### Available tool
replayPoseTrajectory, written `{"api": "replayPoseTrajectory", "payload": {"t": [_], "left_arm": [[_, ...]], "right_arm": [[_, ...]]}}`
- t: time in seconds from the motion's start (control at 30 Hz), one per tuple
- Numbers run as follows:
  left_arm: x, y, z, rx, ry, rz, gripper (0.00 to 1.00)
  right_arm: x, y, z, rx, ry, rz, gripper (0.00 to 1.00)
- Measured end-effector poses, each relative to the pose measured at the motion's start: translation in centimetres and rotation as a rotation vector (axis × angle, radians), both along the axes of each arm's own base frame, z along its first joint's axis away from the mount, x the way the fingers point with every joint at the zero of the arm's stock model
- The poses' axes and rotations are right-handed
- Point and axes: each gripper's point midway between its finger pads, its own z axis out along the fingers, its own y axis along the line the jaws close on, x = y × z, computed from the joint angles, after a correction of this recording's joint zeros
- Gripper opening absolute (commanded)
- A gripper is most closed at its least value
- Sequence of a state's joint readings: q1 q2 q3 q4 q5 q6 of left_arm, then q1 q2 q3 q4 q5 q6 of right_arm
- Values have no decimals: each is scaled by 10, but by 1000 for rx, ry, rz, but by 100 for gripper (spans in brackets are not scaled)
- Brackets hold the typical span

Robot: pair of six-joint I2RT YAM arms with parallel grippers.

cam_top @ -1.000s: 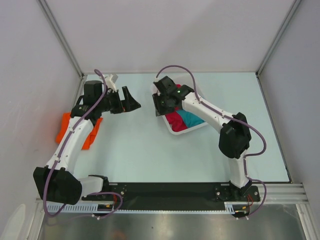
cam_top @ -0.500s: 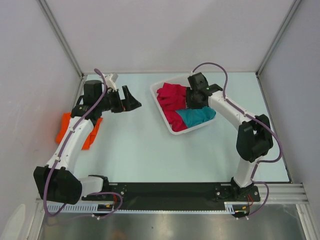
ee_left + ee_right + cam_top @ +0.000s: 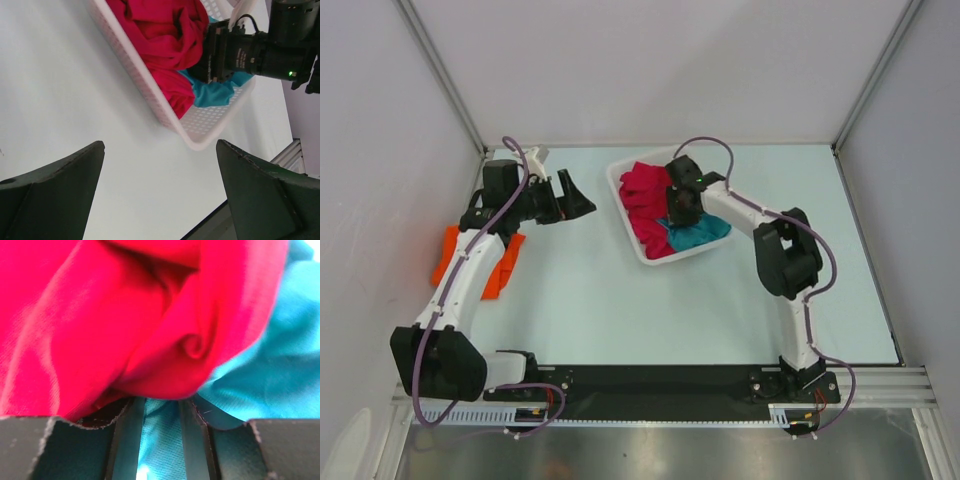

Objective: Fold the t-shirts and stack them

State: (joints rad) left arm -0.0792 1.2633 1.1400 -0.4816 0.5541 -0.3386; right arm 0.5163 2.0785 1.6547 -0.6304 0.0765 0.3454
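Top view: the right end effector (image 3: pixel 678 206) sits in the white plastic lattice basket (image 3: pixel 617 195), among the crumpled crimson-pink t-shirt (image 3: pixel 642 188) and teal-blue t-shirt (image 3: pixel 705 230); the bright orange t-shirt (image 3: pixel 503 270) lies on the surface (image 3: pixel 590 290). Left wrist: the left end effector (image 3: pixel 160 192) is spread wide and empty. Right wrist: its grip is unreadable, and the light, limp cloth looks best pinched at a bunched fold.

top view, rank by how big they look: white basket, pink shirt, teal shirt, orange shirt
1. white basket
2. pink shirt
3. orange shirt and teal shirt: their visible patches look alike and both are partly hidden, so I won't rank them.
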Motion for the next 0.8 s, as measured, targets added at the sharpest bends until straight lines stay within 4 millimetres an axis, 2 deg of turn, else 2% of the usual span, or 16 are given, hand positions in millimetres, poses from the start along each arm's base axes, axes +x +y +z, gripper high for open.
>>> {"api": "replayPoseTrajectory", "payload": {"t": [0.13, 0.27, 0.33, 0.4, 0.5, 0.6, 0.73, 0.8], "left_arm": [[3, 3, -4, 1, 12, 9, 100], [5, 8, -4, 3, 10, 17, 100], [5, 11, -4, 2, 10, 25, 100], [6, 14, -4, 3, 10, 32, 100], [7, 15, -4, 2, 10, 36, 100], [7, 15, -5, 2, 10, 36, 100], [7, 15, -4, 3, 9, 37, 100], [6, 16, -3, 2, 6, 38, 100]], "right_arm": [[-4, 70, -3, 39, -28, 120, 38], [-31, 154, 0, 135, -50, 268, 38], [-49, 184, 1, 181, -45, 326, 38], [-63, 202, 1, 213, -32, 366, 39], [-74, 213, 3, 239, -9, 400, 40], [-69, 209, 6, 238, 13, 402, 41], [-47, 198, 18, 198, 16, 400, 43], [-29, 192, 30, 182, -11, 390, 47]]}}
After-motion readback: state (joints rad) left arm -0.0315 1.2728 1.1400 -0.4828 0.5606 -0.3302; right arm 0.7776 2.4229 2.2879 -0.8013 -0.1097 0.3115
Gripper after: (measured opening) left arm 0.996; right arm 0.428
